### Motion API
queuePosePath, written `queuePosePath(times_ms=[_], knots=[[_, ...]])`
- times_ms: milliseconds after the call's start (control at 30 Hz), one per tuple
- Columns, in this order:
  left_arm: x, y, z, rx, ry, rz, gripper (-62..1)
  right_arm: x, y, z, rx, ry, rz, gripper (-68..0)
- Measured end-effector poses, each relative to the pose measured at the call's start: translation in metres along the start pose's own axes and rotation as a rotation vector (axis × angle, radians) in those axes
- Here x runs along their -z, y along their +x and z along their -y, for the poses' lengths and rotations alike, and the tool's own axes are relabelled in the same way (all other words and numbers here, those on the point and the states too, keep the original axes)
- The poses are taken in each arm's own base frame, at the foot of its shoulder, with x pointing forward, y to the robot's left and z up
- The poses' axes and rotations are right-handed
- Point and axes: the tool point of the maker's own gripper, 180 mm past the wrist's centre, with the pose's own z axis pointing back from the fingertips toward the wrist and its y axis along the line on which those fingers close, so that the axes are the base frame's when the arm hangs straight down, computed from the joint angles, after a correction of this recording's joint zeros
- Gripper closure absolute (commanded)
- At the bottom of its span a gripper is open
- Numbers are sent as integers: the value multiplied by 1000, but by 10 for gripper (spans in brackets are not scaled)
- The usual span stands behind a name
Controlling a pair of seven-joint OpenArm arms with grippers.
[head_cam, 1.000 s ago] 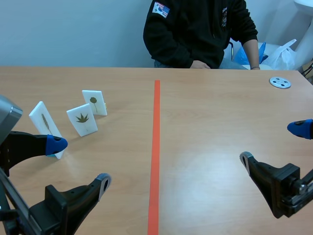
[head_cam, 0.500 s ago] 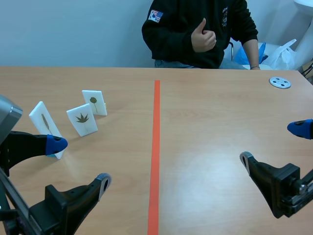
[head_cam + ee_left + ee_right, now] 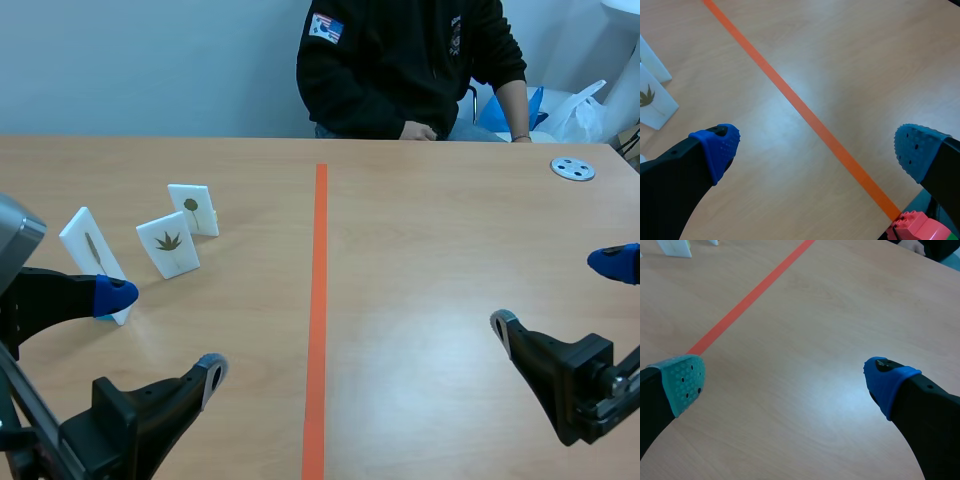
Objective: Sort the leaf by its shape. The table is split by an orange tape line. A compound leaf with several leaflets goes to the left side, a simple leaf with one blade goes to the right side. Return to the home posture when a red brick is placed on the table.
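Three white leaf cards stand left of the orange tape line [image 3: 318, 310]. One card [image 3: 168, 244] shows a leaf with several pointed lobes, one [image 3: 193, 209] a round blade on a stem, and one [image 3: 92, 248] a slender blade. My left gripper [image 3: 163, 332] is open, low and just in front of the cards, holding nothing. In the left wrist view the left gripper [image 3: 816, 147] hangs over the tape [image 3: 805, 112], with the lobed-leaf card [image 3: 652, 102] off to one side. My right gripper [image 3: 558, 294] is open over bare table on the right side.
A person sits across the table with a hand [image 3: 418, 130] resting at its far edge. A grey disc [image 3: 573, 168] lies at the far right. A red-pink studded block [image 3: 912, 227] shows at the table's near edge; I cannot tell if it lies on the table.
The person's hand, raised with a thumb up half a second ago, has come back down to the table edge. Neither arm nor any card has moved.
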Motion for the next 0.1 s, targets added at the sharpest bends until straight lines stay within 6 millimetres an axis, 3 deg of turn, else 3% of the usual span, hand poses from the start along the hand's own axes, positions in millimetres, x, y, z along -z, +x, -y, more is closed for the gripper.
queuePosePath(times_ms=[100], knots=[[0,0,0,0,0,0,-623,0,0,0,0,0,0,-679]])
